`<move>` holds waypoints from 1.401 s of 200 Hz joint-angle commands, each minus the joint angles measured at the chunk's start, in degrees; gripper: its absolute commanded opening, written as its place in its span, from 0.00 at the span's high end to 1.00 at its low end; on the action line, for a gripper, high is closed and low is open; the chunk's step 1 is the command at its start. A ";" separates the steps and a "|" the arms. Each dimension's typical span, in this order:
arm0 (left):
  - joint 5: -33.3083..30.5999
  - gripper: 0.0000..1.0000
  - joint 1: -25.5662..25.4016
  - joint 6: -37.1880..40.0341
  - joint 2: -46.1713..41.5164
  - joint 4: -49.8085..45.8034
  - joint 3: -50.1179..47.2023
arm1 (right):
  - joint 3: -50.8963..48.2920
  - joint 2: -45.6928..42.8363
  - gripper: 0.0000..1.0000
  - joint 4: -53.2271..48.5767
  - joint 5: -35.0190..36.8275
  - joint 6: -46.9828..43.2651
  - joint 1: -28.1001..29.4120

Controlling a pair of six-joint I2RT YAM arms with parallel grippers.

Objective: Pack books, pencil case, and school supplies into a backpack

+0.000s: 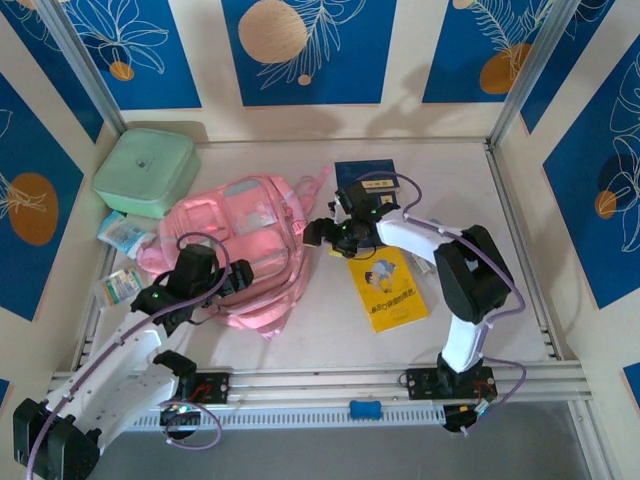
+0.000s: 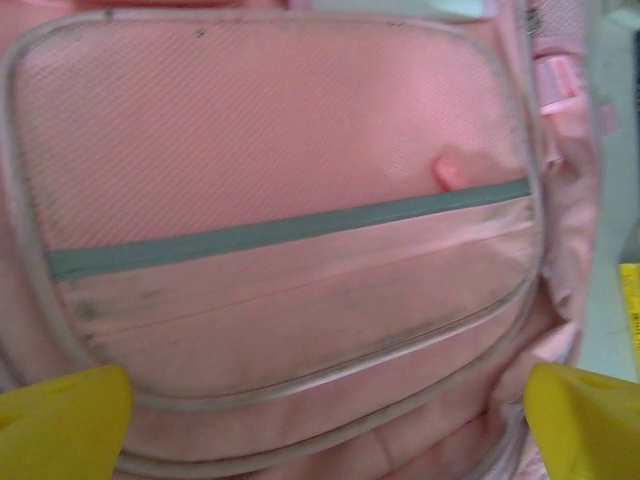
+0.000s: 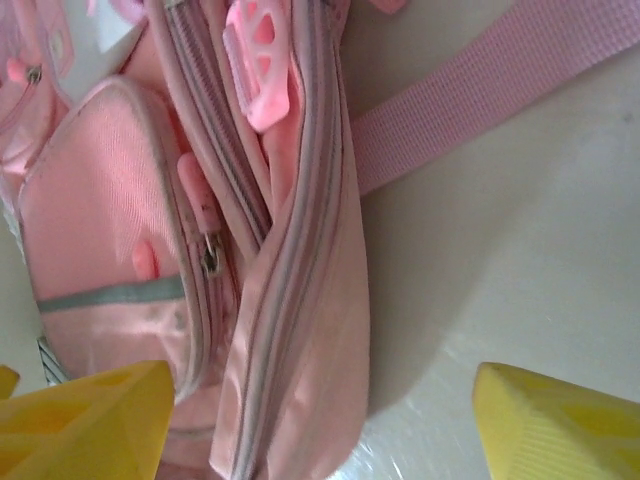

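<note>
The pink backpack (image 1: 235,245) lies flat left of the table's middle. My left gripper (image 1: 240,278) is at its near edge, open; in the left wrist view its yellow fingertips (image 2: 60,420) stand wide apart around the backpack's front pocket (image 2: 280,150), close up. My right gripper (image 1: 318,232) is at the backpack's right side, open (image 3: 320,430), with the zippered edge (image 3: 300,300) between its fingertips (image 3: 560,425). A zipper pull (image 3: 210,255) shows there. The yellow book (image 1: 388,290) lies on the table under my right arm. One navy book (image 1: 365,172) lies behind that arm, partly hidden.
A mint-green box (image 1: 147,172) stands at the back left. Small packets (image 1: 125,235) lie beside the backpack's left side. A pink strap (image 3: 480,100) runs across the table to the right of the backpack. Walls close in the table on three sides.
</note>
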 commanded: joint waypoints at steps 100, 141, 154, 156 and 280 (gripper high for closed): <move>-0.10 0.01 -0.17 -4.73 1.05 3.67 -8.62 | 9.32 8.76 0.84 0.36 -2.67 -2.20 2.65; 1.38 0.01 -0.19 -3.98 6.32 13.62 -8.48 | 5.60 0.33 1.00 -0.10 -2.83 -5.27 2.73; 0.99 0.00 -0.19 -2.94 8.40 15.89 -7.30 | 3.34 -2.83 1.00 -0.51 -3.06 -5.30 2.77; 1.09 0.00 -0.19 -2.50 8.77 16.27 -6.94 | 3.22 -3.08 1.00 -0.54 -3.02 -5.24 2.84; 0.63 0.01 7.36 10.16 22.24 18.03 6.67 | -6.84 -10.37 0.94 4.70 5.85 2.90 17.66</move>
